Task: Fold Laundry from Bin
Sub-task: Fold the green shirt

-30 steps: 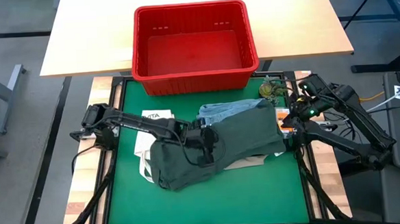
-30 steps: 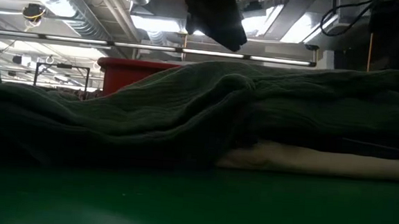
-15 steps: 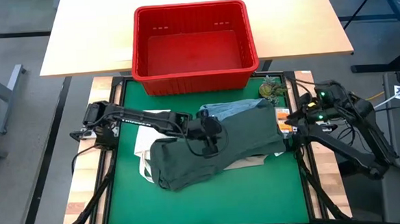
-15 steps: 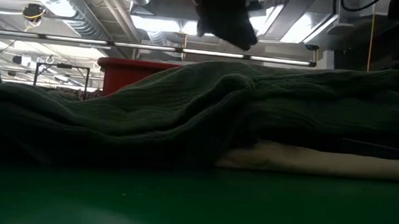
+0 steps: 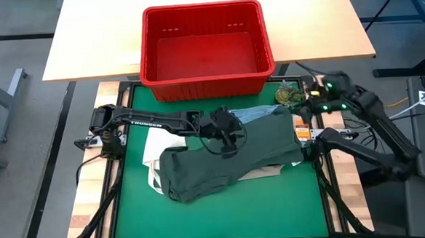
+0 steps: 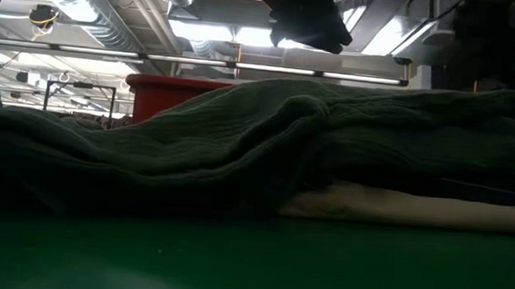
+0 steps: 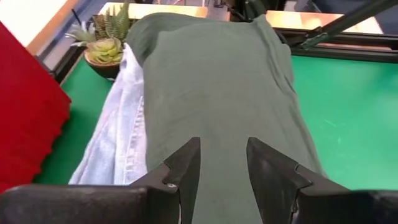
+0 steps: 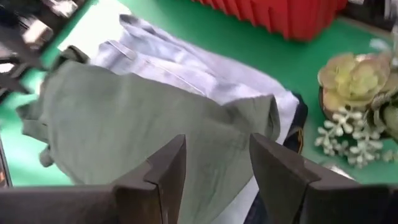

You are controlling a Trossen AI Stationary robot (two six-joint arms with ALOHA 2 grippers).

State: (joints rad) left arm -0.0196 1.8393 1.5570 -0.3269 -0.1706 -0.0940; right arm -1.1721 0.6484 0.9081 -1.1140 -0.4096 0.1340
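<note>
Empty red bin (image 5: 205,50) overhead, cream cloth (image 6: 406,207) under olive garment (image 6: 240,143) low, both tools released

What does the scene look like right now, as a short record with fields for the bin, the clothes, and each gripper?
bin: large red plastic crate, nothing visible inside, at the far edge of the green mat
top garment: dark olive-green piece, spread over the pile
under it: light blue jeans and a cream piece showing at the edges
left gripper: open, above the olive piece, holding nothing
right gripper: open, near the small succulent plant, holding nothing
</note>
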